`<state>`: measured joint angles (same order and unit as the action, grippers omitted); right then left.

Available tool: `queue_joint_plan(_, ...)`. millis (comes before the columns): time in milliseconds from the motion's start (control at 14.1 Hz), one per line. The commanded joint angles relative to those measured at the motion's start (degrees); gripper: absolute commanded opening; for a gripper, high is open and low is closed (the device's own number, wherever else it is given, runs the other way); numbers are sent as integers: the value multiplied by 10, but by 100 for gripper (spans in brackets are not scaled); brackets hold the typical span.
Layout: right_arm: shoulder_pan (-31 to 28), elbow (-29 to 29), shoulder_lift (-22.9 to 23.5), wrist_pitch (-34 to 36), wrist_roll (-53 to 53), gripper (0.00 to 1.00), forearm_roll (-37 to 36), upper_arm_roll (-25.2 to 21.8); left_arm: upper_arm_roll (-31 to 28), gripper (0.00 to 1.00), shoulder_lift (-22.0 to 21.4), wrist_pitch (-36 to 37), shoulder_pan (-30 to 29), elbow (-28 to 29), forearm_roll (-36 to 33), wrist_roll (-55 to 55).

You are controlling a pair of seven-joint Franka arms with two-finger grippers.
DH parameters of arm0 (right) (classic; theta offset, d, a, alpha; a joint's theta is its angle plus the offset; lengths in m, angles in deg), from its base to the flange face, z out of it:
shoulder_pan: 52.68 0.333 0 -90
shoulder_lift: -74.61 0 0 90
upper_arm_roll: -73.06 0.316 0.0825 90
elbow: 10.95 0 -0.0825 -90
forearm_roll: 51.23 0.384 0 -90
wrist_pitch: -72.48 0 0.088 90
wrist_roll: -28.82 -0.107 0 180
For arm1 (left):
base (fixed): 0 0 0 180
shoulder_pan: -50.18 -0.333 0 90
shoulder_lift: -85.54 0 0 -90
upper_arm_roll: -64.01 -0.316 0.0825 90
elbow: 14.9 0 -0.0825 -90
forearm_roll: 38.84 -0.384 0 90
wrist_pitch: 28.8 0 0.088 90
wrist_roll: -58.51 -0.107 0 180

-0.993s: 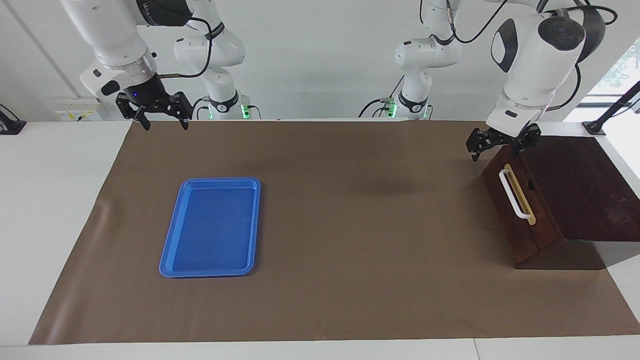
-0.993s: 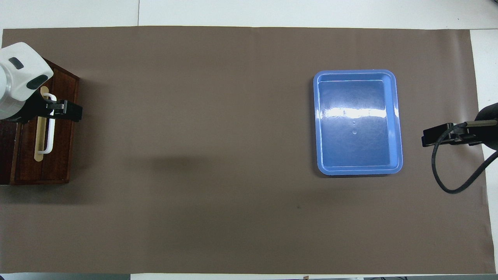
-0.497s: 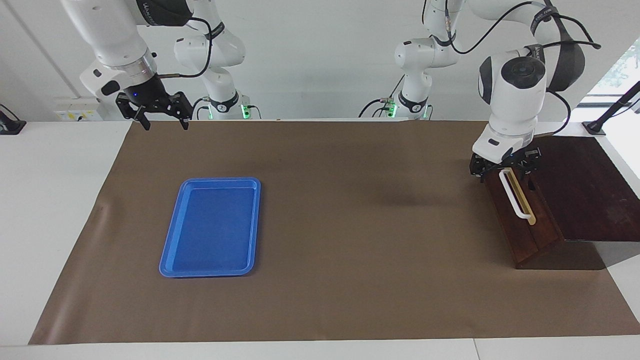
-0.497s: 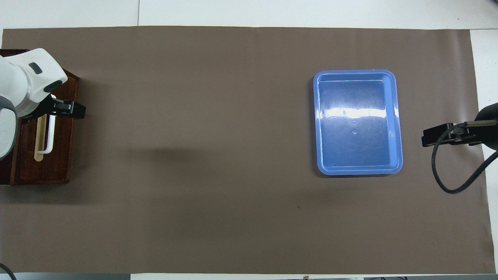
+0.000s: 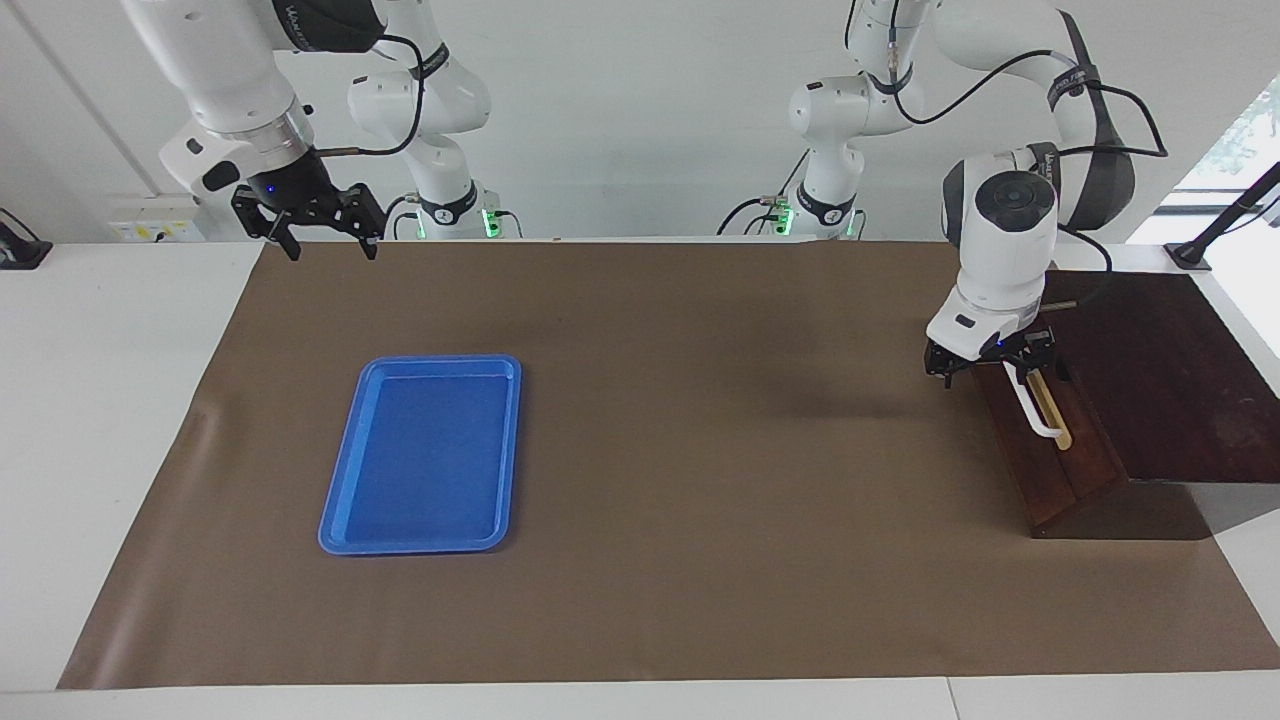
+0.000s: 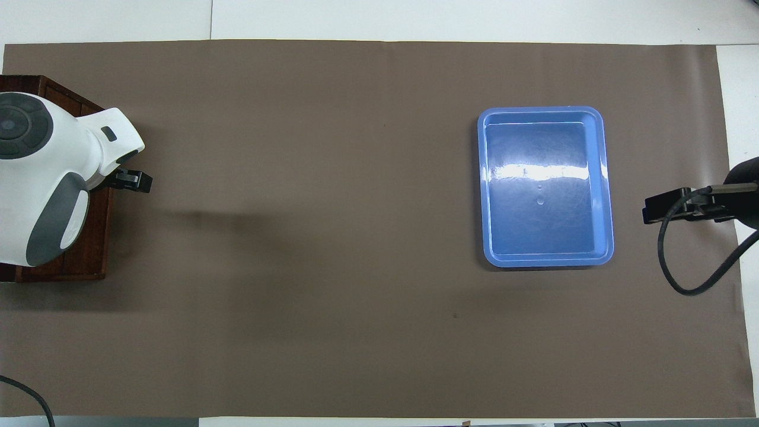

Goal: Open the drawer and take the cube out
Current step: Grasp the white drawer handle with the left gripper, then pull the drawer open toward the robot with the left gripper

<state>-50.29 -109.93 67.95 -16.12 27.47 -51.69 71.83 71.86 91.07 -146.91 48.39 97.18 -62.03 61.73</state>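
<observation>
The left pincer (image 5: 987, 368) is positioned at the front of the drawer (image 5: 1040, 440), at the end of the white bar handle (image 5: 1030, 405) nearer to the robots; its fingers stand apart, and actual contact with the handle cannot be confirmed. The drawer is shut in its dark wooden box (image 5: 1160, 390), directly below and beside this pincer, at the left arm's end of the bench (image 5: 60, 400). The cube is not visible. The right pincer (image 5: 322, 240) waits, fingers spread and holding nothing, raised over the brown mat (image 5: 700, 450) edge at the right arm's end. A blue tray (image 5: 425, 455) lies on the mat, well apart from the left pincer. A white wall backs the bench.
</observation>
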Motion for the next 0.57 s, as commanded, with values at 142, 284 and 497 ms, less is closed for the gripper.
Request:
queue_joint_plan(142,-10,-11,-12,4,14,100,-9,7,-34,100,-3,-50,-1,30,-13,14)
queue_joint_plan(284,-10,-11,-12,4,14,100,-9,7,-42,100,-3,-67,-1,42,-13,14)
queue_joint_plan(497,-10,-11,-12,3,14,100,-9,7,-49,100,-3,-95,-1,67,-13,16)
